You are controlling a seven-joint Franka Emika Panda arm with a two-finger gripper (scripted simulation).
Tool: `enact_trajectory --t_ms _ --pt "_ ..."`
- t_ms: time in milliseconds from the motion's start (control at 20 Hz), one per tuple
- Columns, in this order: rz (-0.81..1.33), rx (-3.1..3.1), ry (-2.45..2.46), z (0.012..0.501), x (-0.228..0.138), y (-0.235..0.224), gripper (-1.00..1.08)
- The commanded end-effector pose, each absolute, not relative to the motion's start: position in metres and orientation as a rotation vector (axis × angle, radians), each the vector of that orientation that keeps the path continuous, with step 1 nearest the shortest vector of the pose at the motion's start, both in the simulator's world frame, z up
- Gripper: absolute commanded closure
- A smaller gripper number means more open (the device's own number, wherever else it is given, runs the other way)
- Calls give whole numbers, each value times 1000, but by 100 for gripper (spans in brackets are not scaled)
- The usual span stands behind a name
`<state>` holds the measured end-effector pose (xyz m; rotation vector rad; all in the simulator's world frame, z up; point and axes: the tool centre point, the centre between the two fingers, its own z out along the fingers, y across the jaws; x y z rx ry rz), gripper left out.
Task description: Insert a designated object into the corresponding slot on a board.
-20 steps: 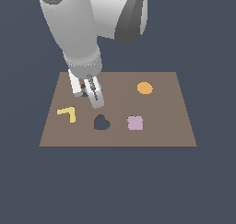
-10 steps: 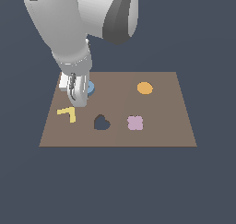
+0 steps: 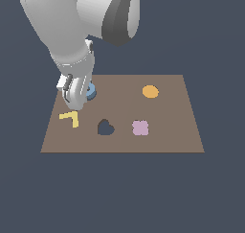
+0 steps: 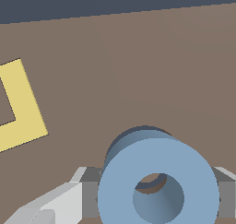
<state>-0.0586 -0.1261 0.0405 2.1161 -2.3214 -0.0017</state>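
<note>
Since a second ago my arm has swung from mid-board toward the exterior view's left. From outside, the gripper (image 3: 76,99) hides most of the light-blue ring (image 3: 90,91), low over the board (image 3: 167,141) beside the yellow L-piece (image 3: 70,118). At the wrist, the ring (image 4: 158,181) sits clamped between the fingers (image 4: 87,193), apparently over its slot, which it hides.

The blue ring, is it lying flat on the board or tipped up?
Neither; it is held level. In the wrist view the blue ring faces the camera with its flat round side, its hole open toward the lens, between the tool fingers above the board.
</note>
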Motion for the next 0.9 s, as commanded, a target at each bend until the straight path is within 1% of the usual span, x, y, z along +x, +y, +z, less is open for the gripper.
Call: enact_trajectory --t_ms 0,350,400,850 --pt "-2 2116 -2321 41 -59 -126 108" --pt "-3 2111 -2327 31 -59 -126 108" --pt "-3 2111 -2327 31 -59 -126 -92" --pt "-3 2111 -2327 31 -59 -126 -92"
